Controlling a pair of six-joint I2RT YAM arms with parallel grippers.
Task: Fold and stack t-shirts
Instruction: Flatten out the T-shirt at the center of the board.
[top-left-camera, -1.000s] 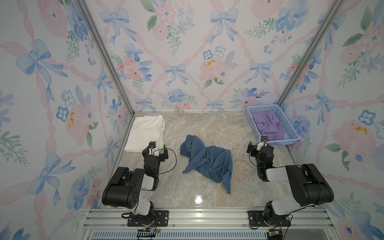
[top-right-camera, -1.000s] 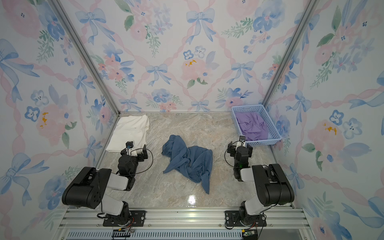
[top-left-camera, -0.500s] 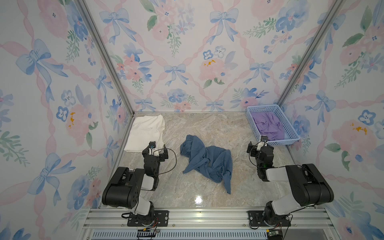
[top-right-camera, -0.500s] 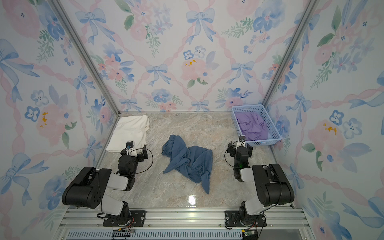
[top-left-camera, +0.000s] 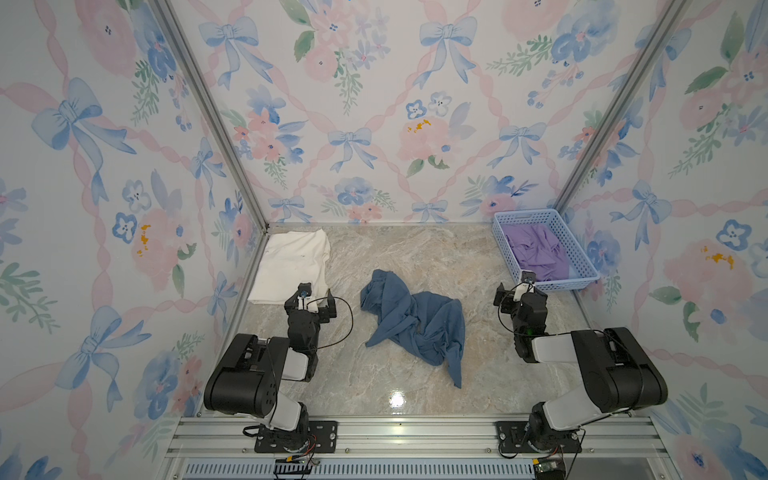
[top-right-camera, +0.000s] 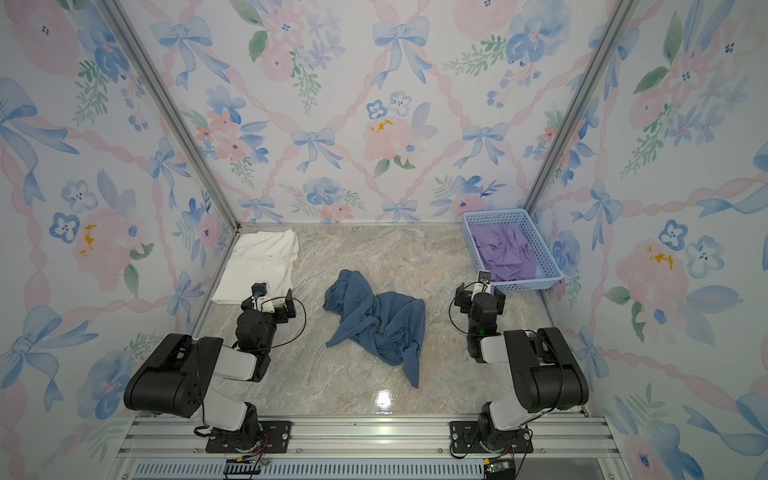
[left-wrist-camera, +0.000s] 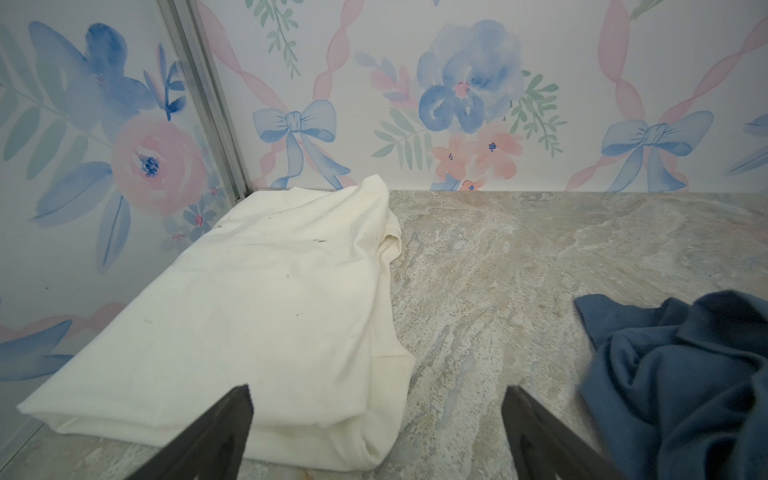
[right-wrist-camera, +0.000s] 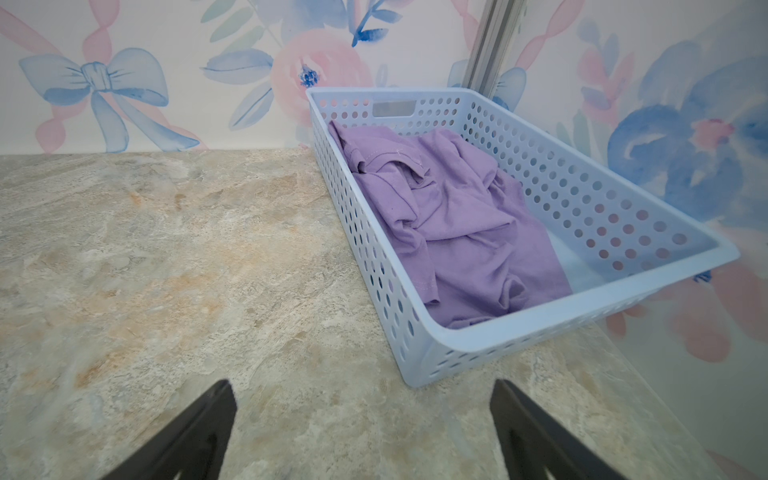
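A slate-blue t-shirt (top-left-camera: 415, 324) (top-right-camera: 378, 324) lies crumpled in the middle of the marble table. Its edge also shows in the left wrist view (left-wrist-camera: 685, 374). A cream-white t-shirt (top-left-camera: 293, 266) (top-right-camera: 259, 266) lies folded flat in the far left corner, and fills much of the left wrist view (left-wrist-camera: 270, 311). My left gripper (top-left-camera: 311, 301) (left-wrist-camera: 376, 395) stands open just in front of the white shirt's near edge, holding nothing. My right gripper (top-left-camera: 519, 297) (right-wrist-camera: 361, 388) stands open over bare table, just short of the basket's near corner.
A light blue perforated basket (top-left-camera: 548, 286) (right-wrist-camera: 540, 332) sits in the far right corner with a crumpled purple cloth (top-left-camera: 536, 253) (right-wrist-camera: 457, 224) inside. Flowered walls close in the table on three sides. Both arm bases stand on the front rail.
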